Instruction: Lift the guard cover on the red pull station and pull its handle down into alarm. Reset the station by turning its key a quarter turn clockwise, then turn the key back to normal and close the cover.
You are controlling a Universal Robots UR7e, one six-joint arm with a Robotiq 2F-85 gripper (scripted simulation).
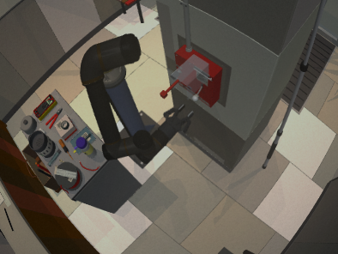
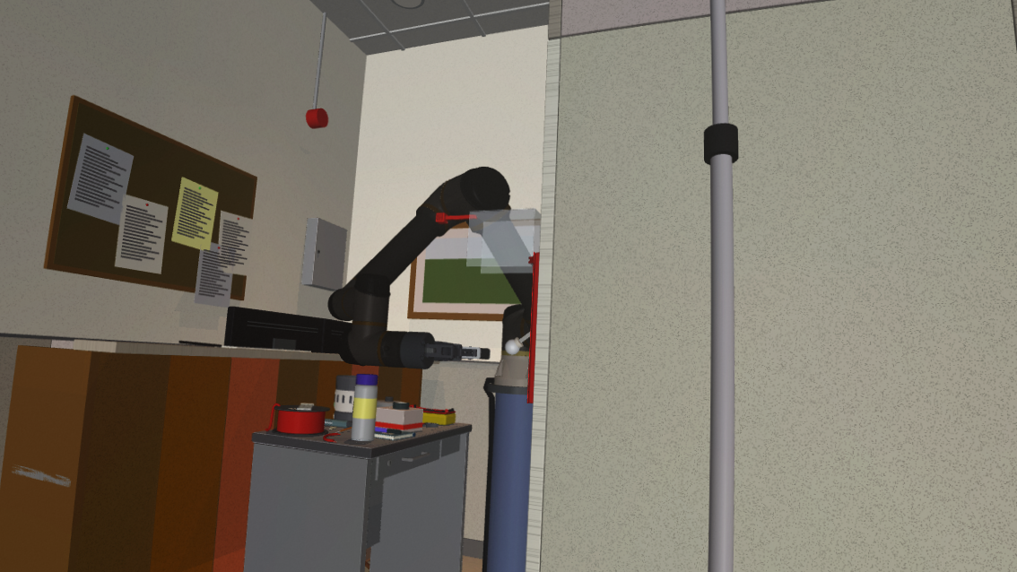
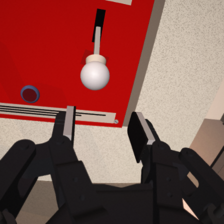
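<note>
The clear guard cover point(image 1: 188, 71) point(image 2: 501, 238) stands lifted out from the red pull station point(image 1: 199, 79) point(image 3: 70, 57), with its red tab point(image 1: 164, 93) sticking outward. The handle with its white ball knob point(image 1: 196, 97) point(image 2: 510, 346) point(image 3: 95, 75) hangs low on the station face, below its slot. A round blue-rimmed indicator lamp point(image 3: 30, 93) sits at the station's lower left in the wrist camera. My gripper point(image 1: 182, 116) point(image 2: 480, 353) point(image 3: 103, 127) is below and a little back from the knob, apart from it, open and holding nothing.
Behind the station is the grey wall column point(image 1: 253, 64) with a conduit running up from the box. A tool cart point(image 1: 60, 141) point(image 2: 359, 427) with several items stands beside the arm's blue pedestal point(image 2: 508, 462). A thin pole point(image 1: 296, 90) point(image 2: 720, 284) stands by the column's right side.
</note>
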